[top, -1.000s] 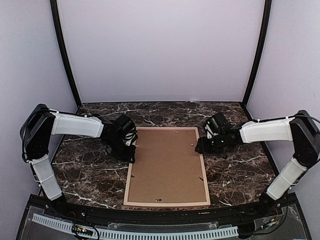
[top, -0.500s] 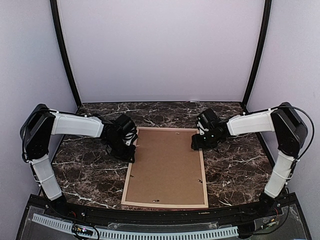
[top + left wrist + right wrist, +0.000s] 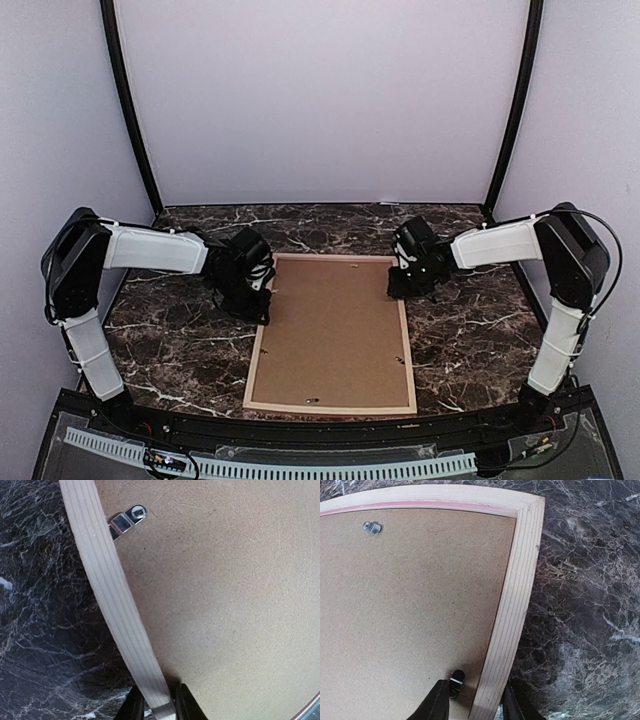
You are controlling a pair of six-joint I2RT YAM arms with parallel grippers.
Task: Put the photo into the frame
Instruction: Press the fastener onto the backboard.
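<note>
A: While the frame (image 3: 330,408) is lying face-down on the tabletop (image 3: 170,350), what's each tool doing?
B: Left tool (image 3: 156,707) is pinching its left rail. Right tool (image 3: 472,702) is sitting spread astride the right rail, beside a turn clip (image 3: 455,679).

One overhead; two close (sharing frame (image 3: 330,407)).

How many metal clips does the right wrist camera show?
2: one clip near the far rail of the frame, another beside the right gripper; others possibly hidden.
</note>
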